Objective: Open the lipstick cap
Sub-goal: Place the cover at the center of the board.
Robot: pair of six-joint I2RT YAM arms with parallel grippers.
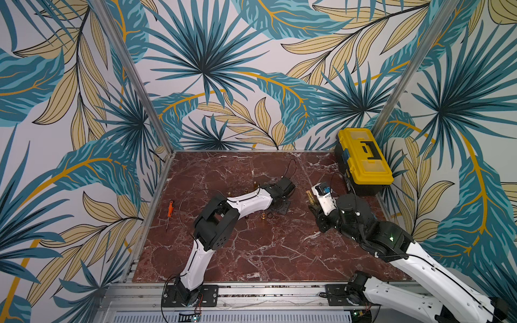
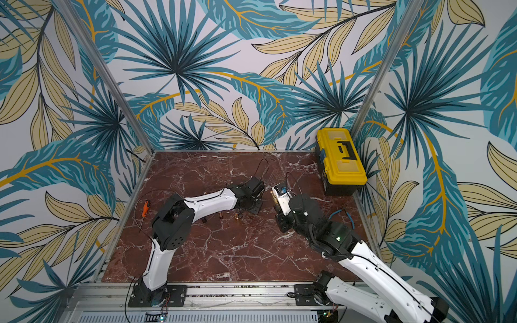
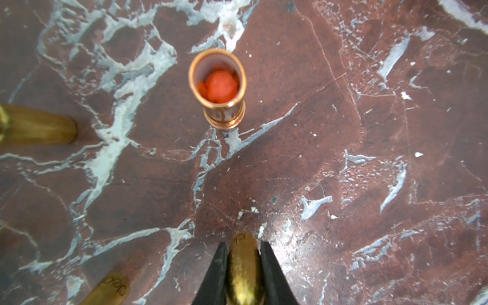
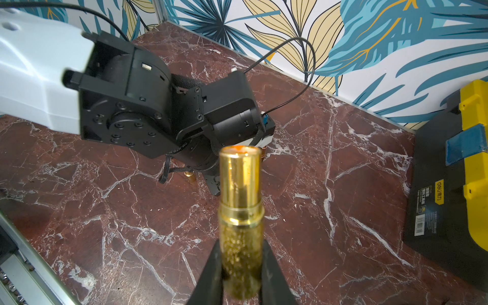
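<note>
Left end effector (image 3: pixel 243 245) clamped on gold cylindrical cap (image 3: pixel 244 277), rear cut off; right end effector (image 4: pixel 240 245) pinches uncapped gold lipstick tube (image 4: pixel 239 184). Copper open lipstick (image 3: pixel 217 87) upright on marble tabletop (image 3: pixel 343 132).

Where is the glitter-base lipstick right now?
The glitter-base lipstick is clamped in the right hand, uncapped, in the right wrist view; in both top views it sits right of centre, between the left arm's wrist and the yellow toolbox.

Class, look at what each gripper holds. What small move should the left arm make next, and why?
Probably lower the cap to the table and open the left gripper. The right gripper holds the lipstick already uncapped, so the cap only needs parking, clear of the open tube standing nearby.
</note>
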